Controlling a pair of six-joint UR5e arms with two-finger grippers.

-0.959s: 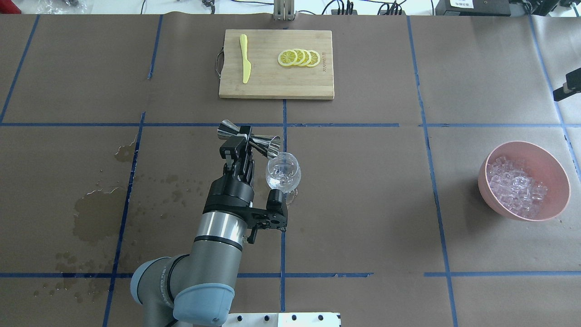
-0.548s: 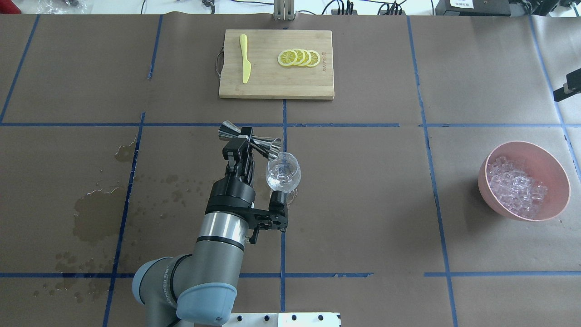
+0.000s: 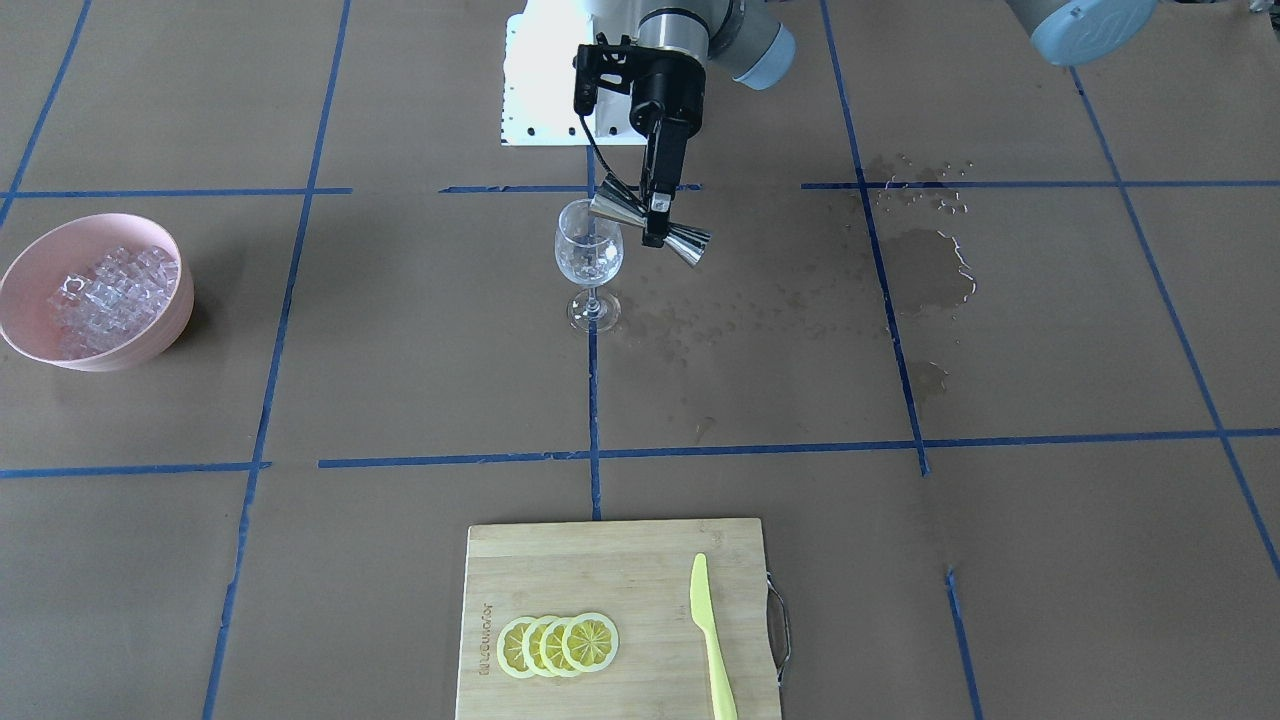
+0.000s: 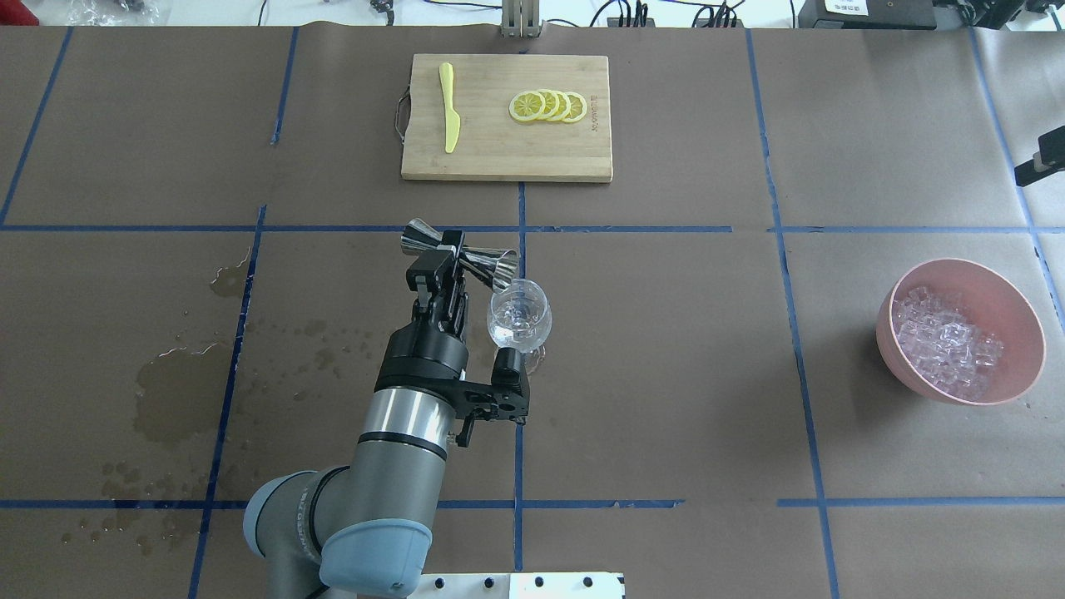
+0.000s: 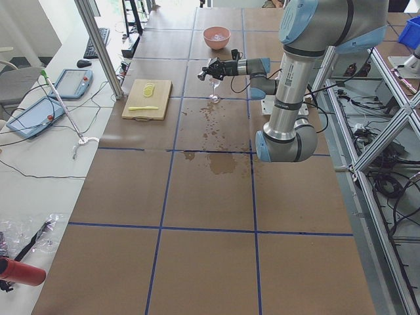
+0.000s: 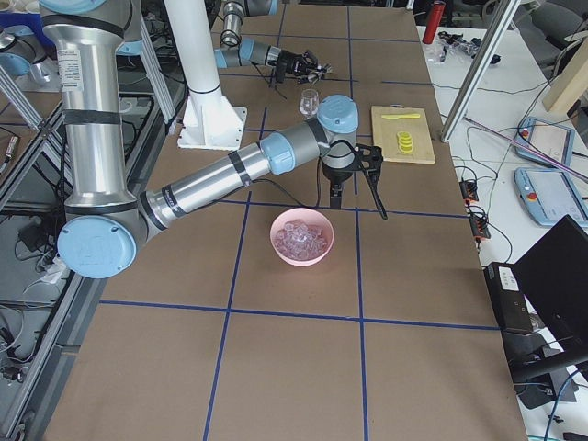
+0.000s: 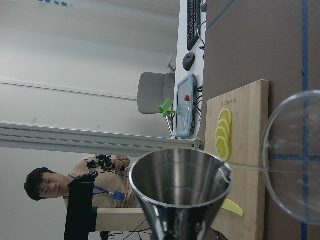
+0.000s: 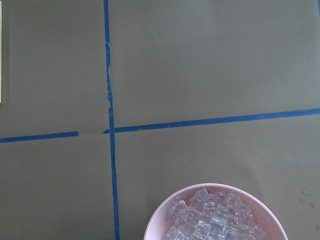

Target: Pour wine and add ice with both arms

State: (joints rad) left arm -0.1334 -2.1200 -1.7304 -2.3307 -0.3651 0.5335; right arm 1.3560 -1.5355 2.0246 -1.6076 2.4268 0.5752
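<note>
Up front, the left pincer (image 3: pixel 653 225) is clamping a jigger (image 3: pixel 689 244), tipping it over the wine glass (image 3: pixel 588 255). Overhead, ice (image 4: pixel 948 341) is lying heaped in the pink bowl (image 4: pixel 1011 304), far off on the counter (image 4: pixel 666 374). From the right end, the right pincer (image 6: pixel 361 173) is hanging near that bowl, wide open and empty. Wrist-side, a thin thread of wine (image 7: pixel 247 168) is running from jigger into glass.

The near right arm (image 6: pixel 211 179) stretches across the brown surface (image 6: pixel 441 303), and the right hand (image 6: pixel 337 190) points down just beyond a pink bowl (image 6: pixel 301 262) heaped with ice (image 6: pixel 302 238). Far off, the left hand (image 6: pixel 299 62) holds a small metal cup (image 6: pixel 319 66) close by a stemmed glass (image 6: pixel 310 101), with a wooden board (image 6: pixel 418 129) carrying lemon slices (image 6: pixel 404 141) and a yellow knife (image 6: pixel 397 117) nearby.
</note>
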